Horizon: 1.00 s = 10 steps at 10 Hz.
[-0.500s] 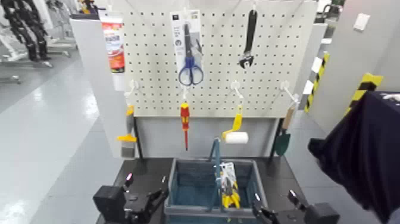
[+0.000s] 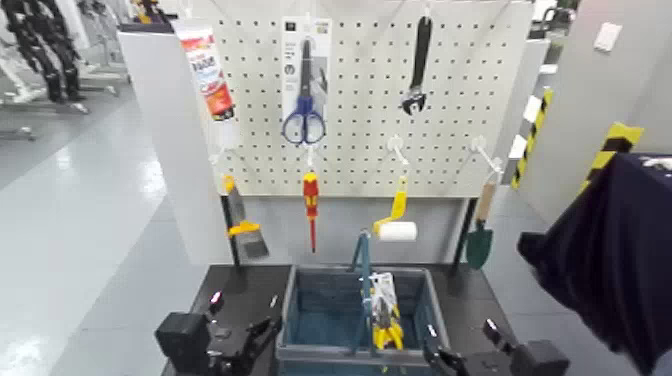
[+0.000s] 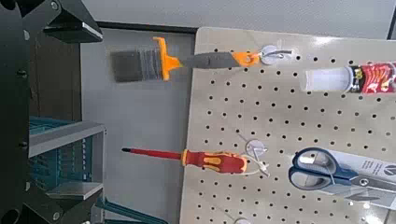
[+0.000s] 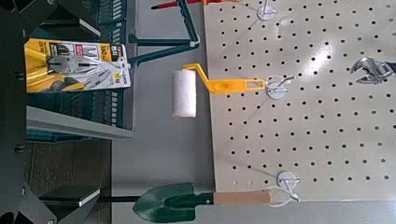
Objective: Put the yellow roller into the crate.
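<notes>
The pegboard (image 2: pixel 370 150) stood largest in front of me, and below it the dark counter (image 2: pixel 235 285) carried the crate (image 2: pixel 330 354), its hoop handle (image 2: pixel 365 285) upright and a pack of yellow-handled pliers (image 2: pixel 385 318) inside. My right gripper (image 2: pixel 460 328) was low beside the crate with its jaws spread and nothing between them; my left gripper (image 2: pixel 246 311) sat low on the other side, its jaws also apart and empty. The yellow roller (image 2: pixel 399 207) hung from a hook (image 4: pixel 276 86) on the board, between the screwdriver (image 2: pixel 311 200) and the trowel (image 2: pixel 480 243), handle up and sleeve down. I judged it light and rigid, hardly fragile, but likely to swing at a careless touch. The white sleeve (image 4: pixel 185 93) looked soft and probably turned on its axle, so I counted it a poor hold, and the thin bent arm offered too little to grip. The yellow handle was smooth plastic, perhaps a bit slippery, so I wanted a firm, square pinch across its broader middle, below the hook, leaving the top free to slip off before I lowered it clear of the hoop.
</notes>
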Tool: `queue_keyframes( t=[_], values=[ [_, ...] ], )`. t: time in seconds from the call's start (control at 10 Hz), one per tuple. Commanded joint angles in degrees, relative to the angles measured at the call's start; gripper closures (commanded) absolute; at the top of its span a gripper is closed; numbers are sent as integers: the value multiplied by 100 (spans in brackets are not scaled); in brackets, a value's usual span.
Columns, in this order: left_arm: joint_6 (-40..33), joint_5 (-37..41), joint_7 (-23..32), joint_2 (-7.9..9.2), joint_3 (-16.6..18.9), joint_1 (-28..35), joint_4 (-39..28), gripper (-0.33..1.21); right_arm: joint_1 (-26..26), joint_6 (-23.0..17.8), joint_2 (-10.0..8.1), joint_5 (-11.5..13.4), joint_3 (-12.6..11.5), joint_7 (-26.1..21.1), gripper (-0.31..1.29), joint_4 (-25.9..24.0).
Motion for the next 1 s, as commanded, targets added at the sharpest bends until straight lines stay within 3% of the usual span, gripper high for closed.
queue_keyframes(
  t=[0.1,0.4,1.0],
  values=[
    [-9,10,0,-15,12,8,9,18,-81,221,-9,-35,-75,141,14,-18],
    [-18,27,-9,-15,3,0,35,17,-617,546,-44,70,-321,800,13,87],
    [-53,36,-9,-33,21,-9,62,17,-1979,687,-554,-44,-137,1416,13,905]
  ],
)
